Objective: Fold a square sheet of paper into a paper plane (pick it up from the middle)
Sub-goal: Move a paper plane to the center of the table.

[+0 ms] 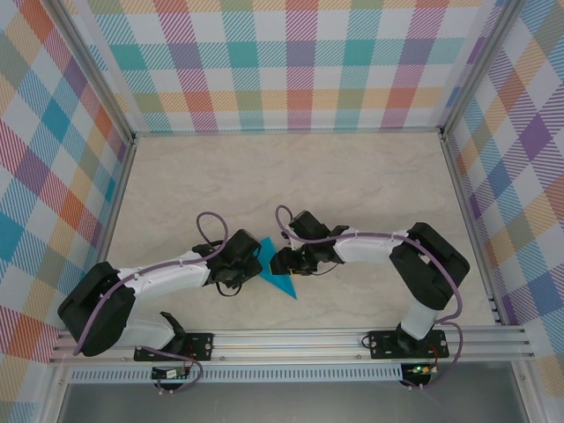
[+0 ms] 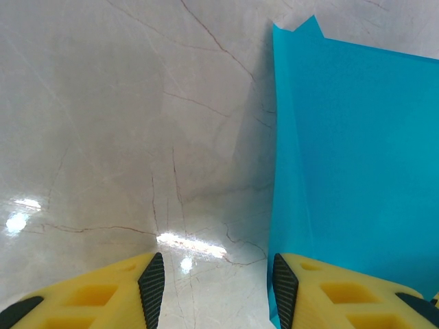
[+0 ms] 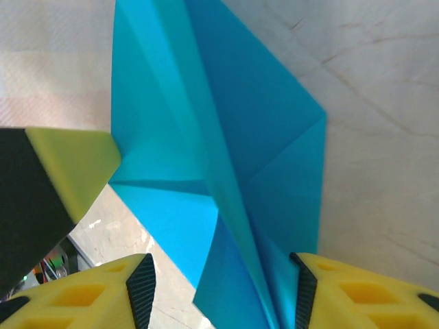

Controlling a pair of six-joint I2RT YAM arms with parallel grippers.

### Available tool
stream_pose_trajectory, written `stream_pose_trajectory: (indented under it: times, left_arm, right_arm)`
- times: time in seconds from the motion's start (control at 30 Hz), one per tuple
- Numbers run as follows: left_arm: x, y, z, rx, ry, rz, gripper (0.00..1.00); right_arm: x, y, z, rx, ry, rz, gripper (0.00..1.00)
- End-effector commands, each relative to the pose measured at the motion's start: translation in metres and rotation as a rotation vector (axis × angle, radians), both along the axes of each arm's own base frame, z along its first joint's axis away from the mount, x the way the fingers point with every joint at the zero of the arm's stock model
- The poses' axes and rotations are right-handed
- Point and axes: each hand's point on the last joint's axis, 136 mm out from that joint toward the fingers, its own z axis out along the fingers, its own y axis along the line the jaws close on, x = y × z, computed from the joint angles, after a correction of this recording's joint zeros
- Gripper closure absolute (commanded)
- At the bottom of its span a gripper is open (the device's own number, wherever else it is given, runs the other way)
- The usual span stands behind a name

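Both with fingers apart, left gripper [image 2: 218, 277] and right gripper [image 3: 221, 277] flank the creased square sheet of paper [image 1: 277, 277] at mid bench [image 1: 352, 176]; best to pin one flap while pressing the crease flat.

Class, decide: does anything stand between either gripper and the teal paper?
Nothing visible does. The left gripper sits open at the edge of the teal paper on the table, and it lies between the right gripper's open fingers.
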Motion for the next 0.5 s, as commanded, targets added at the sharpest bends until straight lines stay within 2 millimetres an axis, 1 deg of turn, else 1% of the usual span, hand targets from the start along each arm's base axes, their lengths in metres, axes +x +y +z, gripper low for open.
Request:
stream_pose_trajectory:
  times: [0.0, 0.07, 0.13, 0.27, 0.33, 0.43, 0.47]
  left_arm:
    - [0.0, 0.002, 0.0, -0.019, 0.002, 0.023, 0.52]
    - [0.0, 0.003, 0.0, -0.017, 0.002, 0.024, 0.52]
    - [0.001, 0.002, 0.0, -0.018, 0.001, 0.023, 0.52]
    - [0.0, 0.002, 0.0, -0.018, 0.001, 0.021, 0.52]
    - [0.001, 0.002, 0.0, -0.019, 0.001, 0.023, 0.52]
    - [0.001, 0.002, 0.002, -0.017, 0.0, 0.021, 0.52]
    - [0.001, 0.003, 0.002, -0.016, -0.002, 0.023, 0.52]
  right_arm:
    - [-0.004, 0.01, 0.01, 0.041, -0.021, 0.054, 0.46]
    - [-0.003, 0.01, 0.011, 0.03, -0.035, 0.057, 0.49]
    - [-0.004, 0.009, 0.01, 0.007, -0.054, 0.065, 0.53]
    - [-0.003, 0.004, 0.0, -0.086, -0.081, 0.08, 0.6]
    - [-0.004, 0.005, -0.003, -0.113, -0.094, 0.095, 0.62]
    - [-0.005, 0.006, -0.008, -0.161, -0.113, 0.111, 0.69]
    - [-0.005, 0.006, -0.01, -0.181, -0.12, 0.114, 0.69]
